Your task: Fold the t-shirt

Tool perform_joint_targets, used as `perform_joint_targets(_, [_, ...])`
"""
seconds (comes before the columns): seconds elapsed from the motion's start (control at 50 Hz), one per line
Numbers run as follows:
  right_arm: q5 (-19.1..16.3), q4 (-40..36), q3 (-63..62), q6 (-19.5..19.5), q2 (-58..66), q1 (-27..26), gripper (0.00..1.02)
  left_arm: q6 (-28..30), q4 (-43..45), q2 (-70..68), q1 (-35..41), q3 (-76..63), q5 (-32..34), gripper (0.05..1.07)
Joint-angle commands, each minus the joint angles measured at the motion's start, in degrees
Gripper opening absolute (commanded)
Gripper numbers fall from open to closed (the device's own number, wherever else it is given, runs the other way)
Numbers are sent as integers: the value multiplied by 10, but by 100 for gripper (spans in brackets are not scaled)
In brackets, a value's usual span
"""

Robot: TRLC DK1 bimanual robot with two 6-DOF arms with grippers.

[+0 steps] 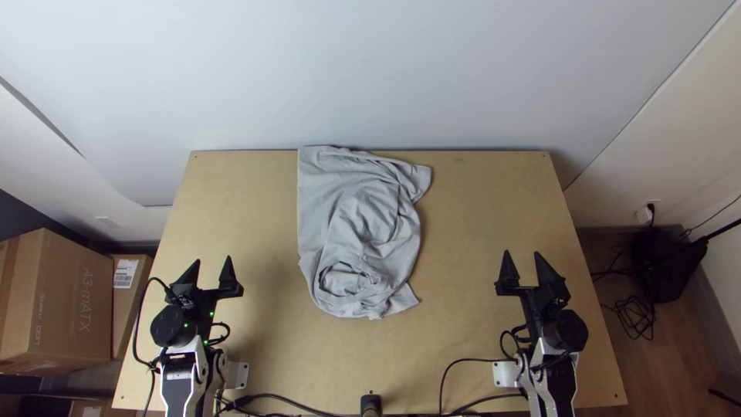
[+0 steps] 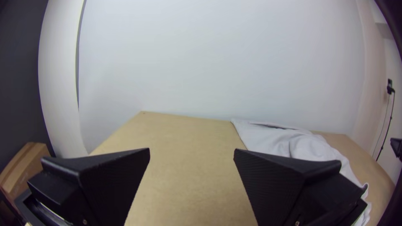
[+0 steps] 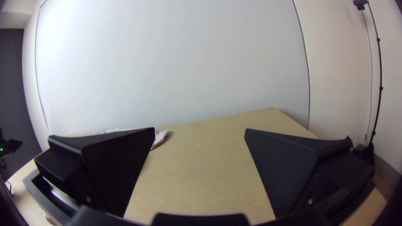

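Closest to us at the foot of its own wrist view sits the left gripper (image 2: 191, 149), its fingers spread wide with nothing between them; the right gripper (image 1: 522, 252) is likewise parted and holding nothing, over the lower right of the counter (image 1: 486, 224) in the top view. Between the two, just left of the frame's centre, lies the grey t-shirt (image 1: 361, 220), bunched and wrinkled through its middle, its long axis running up the picture; the left gripper stands slightly nearer, beside the lower half, with the shirt to the right of its fingers. Both pairs point up the frame, roughly along that axis, so we judge the coming move needs a sideways reach inward; we would take the straighter left edge with the left gripper and the upper-right corner with the right; past a finger in the right wrist view, the pale tip is probably that corner.
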State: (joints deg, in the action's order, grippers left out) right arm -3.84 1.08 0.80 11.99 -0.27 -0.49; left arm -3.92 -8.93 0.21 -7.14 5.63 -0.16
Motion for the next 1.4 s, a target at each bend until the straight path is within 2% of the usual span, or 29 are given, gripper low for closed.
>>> perform_joint_targets(0.0, [3, 21, 11, 2, -1, 0, 99, 33, 26, -3, 7, -19, 3, 102])
perform_joint_targets(0.14, [3, 41, 39, 5, -1, 1, 99, 53, 64, -2, -17, 8, 2, 102])
perform_joint_targets(0.44, [-4, 70, 119, 1, 22, 7, 99, 86, 116, 27, 3, 75, 5, 102])
perform_joint_targets(0.78, [-6, 88, 299, 5, 223, 23, 99, 87, 113, 234, 10, 241, 5, 102])
perform_joint_targets(0.9, [-13, 67, 388, 7, 301, 24, 99, 86, 62, 317, 16, 337, 5, 102])
perform_joint_targets(0.98, [-35, 41, 446, 8, 346, 26, 99, 85, 10, 371, 26, 408, 4, 102])
perform_joint_targets(1.04, [-36, 20, 490, 10, 382, 35, 99, 82, -28, 407, 30, 458, 5, 102])
perform_joint_targets(1.16, [-37, -28, 574, 13, 447, 72, 99, 74, -76, 458, 39, 532, 4, 102])
perform_joint_targets(1.26, [-39, -43, 620, 35, 483, 88, 99, 70, -111, 494, 43, 582, 4, 102])
perform_joint_targets(1.38, [-40, -72, 670, 37, 529, 118, 99, 58, -164, 535, 49, 639, 4, 102])
